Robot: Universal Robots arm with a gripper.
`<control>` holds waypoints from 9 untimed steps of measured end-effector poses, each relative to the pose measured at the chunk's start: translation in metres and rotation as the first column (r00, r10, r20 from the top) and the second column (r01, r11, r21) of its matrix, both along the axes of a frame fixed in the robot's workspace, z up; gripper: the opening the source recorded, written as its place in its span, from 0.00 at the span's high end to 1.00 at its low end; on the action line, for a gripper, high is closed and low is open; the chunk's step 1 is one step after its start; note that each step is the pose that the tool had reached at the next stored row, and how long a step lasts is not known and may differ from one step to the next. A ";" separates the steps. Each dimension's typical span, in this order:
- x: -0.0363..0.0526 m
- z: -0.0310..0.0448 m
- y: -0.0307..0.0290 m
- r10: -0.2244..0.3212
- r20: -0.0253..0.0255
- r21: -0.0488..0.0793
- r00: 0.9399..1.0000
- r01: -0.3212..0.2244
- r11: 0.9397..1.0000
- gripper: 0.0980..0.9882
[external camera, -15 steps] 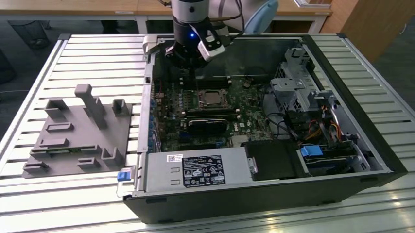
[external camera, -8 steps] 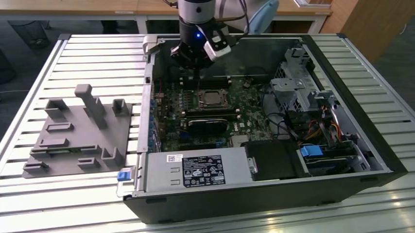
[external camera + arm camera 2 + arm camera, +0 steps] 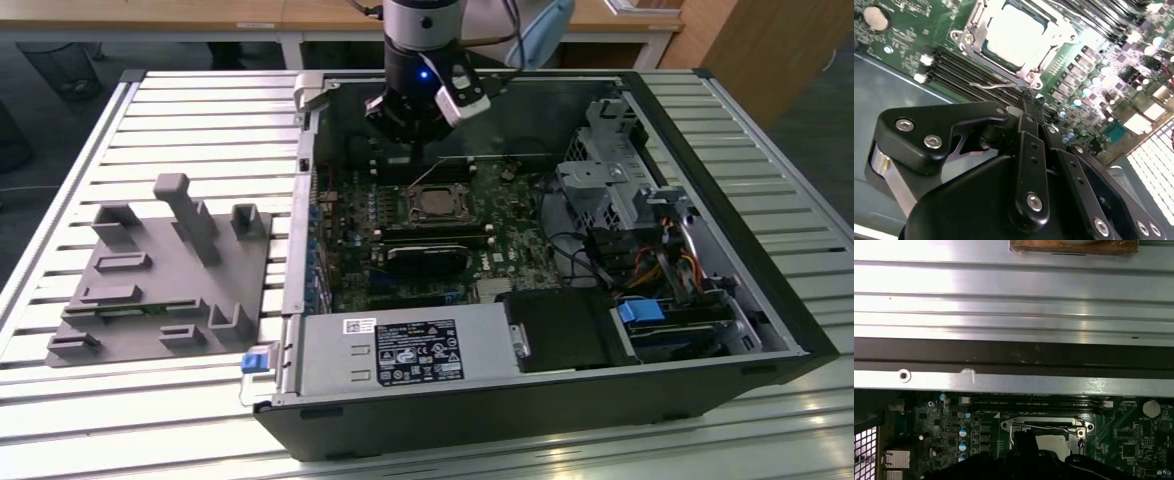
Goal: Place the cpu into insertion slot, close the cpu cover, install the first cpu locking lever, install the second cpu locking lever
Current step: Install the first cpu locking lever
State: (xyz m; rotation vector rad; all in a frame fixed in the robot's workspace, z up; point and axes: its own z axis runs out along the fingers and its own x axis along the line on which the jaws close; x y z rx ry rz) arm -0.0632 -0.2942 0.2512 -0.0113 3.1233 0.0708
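Well, I see the cpu (image 3: pixel 1016 35) lying flat on the green motherboard (image 3: pixel 899 45), its pale silvery square top framed by the lowered cpu cover (image 3: pixel 971 25); my claw (image 3: pixel 1029 97) is pinched narrow beside a thin wire lever (image 3: pixel 994 85).

Room above cpu (image 3: pixel 1014 35) was open. Gripper (image 3: pixel 1028 96) hung between case wall (image 3: pixel 1004 355) and cpu. Wire lever (image 3: pixel 996 85) jutted nearby. Drive cage (image 3: pixel 601 165) crowded exterior view's right.
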 end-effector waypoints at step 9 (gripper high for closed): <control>0.0043 -0.0017 0.0000 0.000 0.000 0.000 1.000 0.000 1.000 0.99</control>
